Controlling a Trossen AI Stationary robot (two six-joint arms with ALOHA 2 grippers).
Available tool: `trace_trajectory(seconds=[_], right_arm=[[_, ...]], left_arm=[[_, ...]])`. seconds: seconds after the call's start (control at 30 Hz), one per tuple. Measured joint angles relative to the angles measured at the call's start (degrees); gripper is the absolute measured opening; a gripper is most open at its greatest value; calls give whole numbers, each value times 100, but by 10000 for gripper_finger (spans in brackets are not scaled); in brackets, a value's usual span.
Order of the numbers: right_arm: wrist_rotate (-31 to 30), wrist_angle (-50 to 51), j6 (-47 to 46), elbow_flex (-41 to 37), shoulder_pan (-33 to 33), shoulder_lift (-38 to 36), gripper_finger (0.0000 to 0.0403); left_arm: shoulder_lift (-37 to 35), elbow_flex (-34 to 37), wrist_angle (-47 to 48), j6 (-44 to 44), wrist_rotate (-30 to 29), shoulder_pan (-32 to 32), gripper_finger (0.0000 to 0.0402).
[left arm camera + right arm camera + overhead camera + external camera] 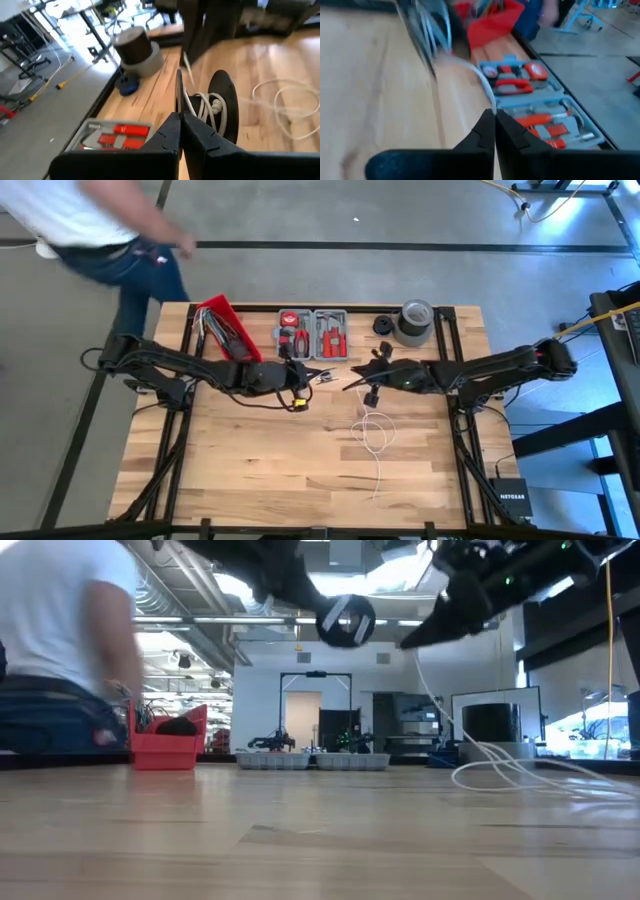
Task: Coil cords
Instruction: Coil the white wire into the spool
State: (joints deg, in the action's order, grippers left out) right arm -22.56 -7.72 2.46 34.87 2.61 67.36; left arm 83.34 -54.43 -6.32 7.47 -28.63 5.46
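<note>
A black spool [222, 107] with white cord wound on its hub [205, 107] hangs over the table's middle; my left gripper [179, 122] is shut on it. In the low view the spool [345, 620] shows one round face. Just to its right, my right gripper [494, 117] is shut on the white cord [480, 75]. From that gripper [415, 637] the cord drops to loose loops [500, 775] lying on the wood. From above, those loops [375, 430] lie below the right gripper [346, 385], and a tail [380, 480] runs toward the near edge. My left gripper pinches the rim of one thin flange [178, 97] of the spool between its two fingers, reaching in nearly level from the table's left. The spool is lifted clear of the table. Its flanges stand upright. My right gripper pinches a single strand of the white cord [491, 106] between its fingertips, reaching in from the table's right and slanting slightly down. One way the cord runs on toward the spool. The other way it hangs slack [440, 710] to the loops on the table.
Along the far edge stand a red bin [225, 325], an open grey tool case [312, 333], a small black disc [384, 326] and a grey tape roll [415, 322]. A person [110, 230] stands beyond the far left corner. Bare wood fills the near half of the table [250, 470].
</note>
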Motion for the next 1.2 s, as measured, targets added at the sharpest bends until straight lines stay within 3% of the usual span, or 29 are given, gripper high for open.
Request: trace_trajectory(seconds=[0.23,0.63,0.87,1.2], right_arm=[[994,-929,-441,2,4,52,3],[1419,-2593,-753,0,4,1154,2],[1416,-3040,-813,0,4,1676,3],[964,-3255,-461,0,16,2088,4]], left_arm=[[332,2,-305,-144,-8,-251,0],[730,0,-1113,-307,2,-383,0],[733,2,-1480,-487,151,-360,0],[709,4,-2076,-537,425,-203,0]])
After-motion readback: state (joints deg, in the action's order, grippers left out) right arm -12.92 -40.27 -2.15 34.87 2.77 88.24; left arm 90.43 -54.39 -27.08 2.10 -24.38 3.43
